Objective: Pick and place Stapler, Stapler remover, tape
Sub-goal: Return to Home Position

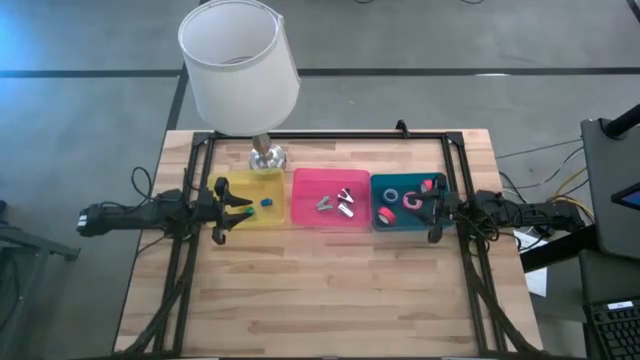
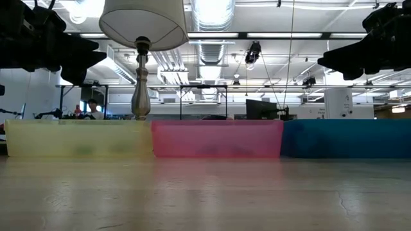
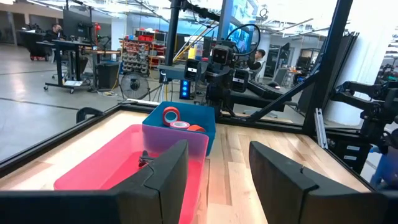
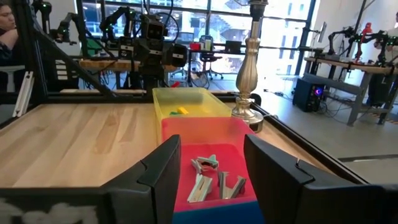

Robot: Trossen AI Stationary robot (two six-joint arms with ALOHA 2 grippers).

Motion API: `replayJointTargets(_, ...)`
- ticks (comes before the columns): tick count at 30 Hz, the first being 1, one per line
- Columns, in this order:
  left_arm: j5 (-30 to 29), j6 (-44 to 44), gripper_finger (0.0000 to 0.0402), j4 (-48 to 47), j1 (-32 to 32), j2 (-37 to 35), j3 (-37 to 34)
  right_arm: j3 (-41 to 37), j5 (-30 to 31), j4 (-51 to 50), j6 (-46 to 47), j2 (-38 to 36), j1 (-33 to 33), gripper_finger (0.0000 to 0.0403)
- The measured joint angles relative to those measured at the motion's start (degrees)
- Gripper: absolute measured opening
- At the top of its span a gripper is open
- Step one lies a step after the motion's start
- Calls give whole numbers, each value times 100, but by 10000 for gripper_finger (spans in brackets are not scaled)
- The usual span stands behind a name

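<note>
high view, tape: four tape rolls (image 1: 411,201) lie inside the blue bin (image 1: 377,224), at the right end of the row of bins.
high view, other bins: silvery staple removers (image 1: 335,204) lie in the pink bin (image 1: 300,222); small staplers (image 1: 267,201) lie in the yellow bin (image 1: 275,218), near the lamp (image 1: 238,65).
high view, arms: the left gripper (image 1: 235,208) hangs at the outer edge of the yellow bin, and the right gripper (image 1: 432,208) at the outer edge of the blue bin.
low view: the three bins stand side by side and touch; their walls hide what is inside.
left wrist view: the fingers are spread apart and carry nothing; red rolls show in the blue bin beyond.
right wrist view: the fingers are also spread and empty, with the staple removers ahead.
handling, my judgement: a roll seems light and stiff, with a smooth round rim that can slip or roll away.
where to hold: probably pinch the ring wall, with one finger through the pale core.
</note>
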Motion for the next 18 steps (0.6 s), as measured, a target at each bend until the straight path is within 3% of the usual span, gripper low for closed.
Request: replayJointTargets(18, 0, 2, 175, 0, 0, 0, 0, 0, 0, 0, -10, 0, -1, 165)
